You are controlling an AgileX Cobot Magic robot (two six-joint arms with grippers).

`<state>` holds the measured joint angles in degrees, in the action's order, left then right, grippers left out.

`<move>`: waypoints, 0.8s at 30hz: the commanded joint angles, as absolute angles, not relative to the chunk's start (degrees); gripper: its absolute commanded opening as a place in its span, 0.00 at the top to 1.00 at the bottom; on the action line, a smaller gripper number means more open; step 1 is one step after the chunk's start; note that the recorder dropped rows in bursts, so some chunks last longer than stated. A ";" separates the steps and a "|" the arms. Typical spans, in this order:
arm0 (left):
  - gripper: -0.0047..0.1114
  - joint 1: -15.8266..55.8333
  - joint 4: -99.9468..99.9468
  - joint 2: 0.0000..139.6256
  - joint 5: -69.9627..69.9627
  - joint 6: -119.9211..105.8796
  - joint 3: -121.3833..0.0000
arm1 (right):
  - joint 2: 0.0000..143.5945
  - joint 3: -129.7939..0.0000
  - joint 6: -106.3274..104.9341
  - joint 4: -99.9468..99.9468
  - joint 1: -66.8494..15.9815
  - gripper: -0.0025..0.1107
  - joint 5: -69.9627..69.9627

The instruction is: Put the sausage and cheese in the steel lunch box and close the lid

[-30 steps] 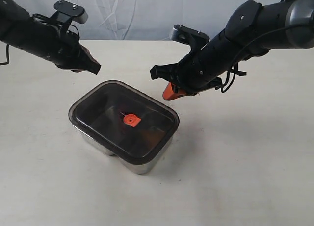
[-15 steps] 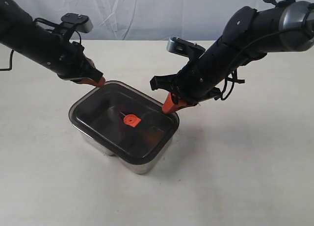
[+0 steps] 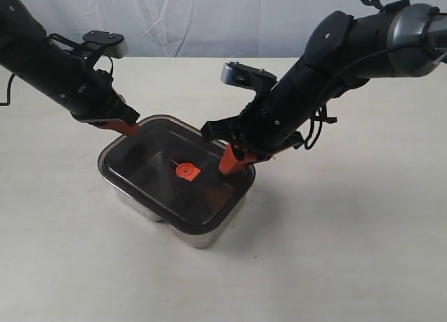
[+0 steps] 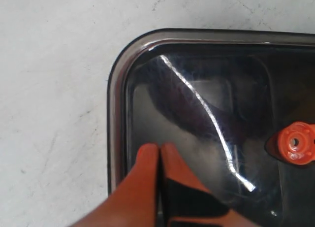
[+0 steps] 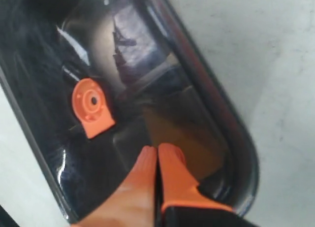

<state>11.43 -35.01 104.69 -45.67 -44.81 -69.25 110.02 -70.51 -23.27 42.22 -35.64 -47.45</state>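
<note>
Change: one second ago both grippers hung clear of the box; now the left gripper (image 3: 130, 128) and right gripper (image 3: 229, 161) are down on the lid (image 3: 150, 165).
Meaning: probably the closing press, the task's last step.
Grippers: each has its fingers pressed together, pinching nothing.
Contact: left tips at the far-left corner, right tips near the right-hand end.
Lid: flat on the steel lunch box (image 3: 188, 232), mid-counter (image 3: 349, 231), valve (image 3: 186, 170) facing up.
Long axis: diagonal in the exterior view, far left to near right.
Sausage, cheese: not discernible through the dark lid.
</note>
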 commanded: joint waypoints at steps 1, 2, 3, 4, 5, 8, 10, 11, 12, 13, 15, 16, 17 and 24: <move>0.96 11.54 -34.94 105.40 -45.60 -44.49 -69.07 | 109.56 -70.82 -24.03 40.63 -38.00 0.99 -47.09; 0.96 11.54 -34.94 105.88 -45.60 -44.49 -69.07 | 109.56 -70.82 -24.03 40.48 -38.38 0.99 -46.82; 0.96 11.54 -34.94 106.28 -45.60 -44.49 -69.07 | 109.56 -70.82 -24.03 40.38 -38.37 0.99 -46.71; 0.96 11.54 -34.94 106.80 -45.60 -44.14 -69.07 | 109.56 -70.82 -24.03 40.38 -38.39 0.99 -46.58; 0.96 11.54 -34.94 107.34 -45.60 -43.85 -69.07 | 109.56 -70.82 -24.03 40.38 -38.39 0.99 -46.58; 0.96 11.54 -34.94 108.68 -45.85 -43.85 -69.07 | 109.56 -70.82 -23.91 39.62 -38.39 0.99 -45.92; 0.96 11.54 -34.94 109.01 -46.01 -43.85 -69.07 | 109.56 -70.60 -23.35 39.09 -38.39 0.99 -45.80; 0.96 11.54 -34.94 109.01 -46.01 -43.85 -69.07 | 109.56 -70.34 -23.36 38.95 -38.39 0.99 -45.32; 0.96 11.54 -34.82 109.01 -46.01 -43.85 -69.07 | 109.69 -70.06 -23.36 38.84 -38.39 0.99 -45.06; 0.96 11.54 -34.82 109.01 -46.01 -43.85 -69.07 | 109.80 -70.05 -23.36 38.84 -38.39 0.99 -44.95; 0.96 11.54 -34.48 109.01 -46.01 -43.55 -69.07 | 110.78 -70.05 -23.36 38.94 -38.39 0.99 -45.07; 0.96 11.54 -34.15 109.01 -46.01 -43.41 -69.07 | 111.47 -70.05 -23.36 39.02 -38.39 0.99 -45.19; 0.96 11.54 -34.06 109.01 -46.01 -43.41 -69.07 | 112.12 -70.05 -23.36 39.02 -38.39 0.99 -45.32; 0.96 11.54 -33.05 110.70 -45.46 -42.11 -69.07 | 114.55 -70.05 -23.36 39.31 -38.39 0.99 -46.04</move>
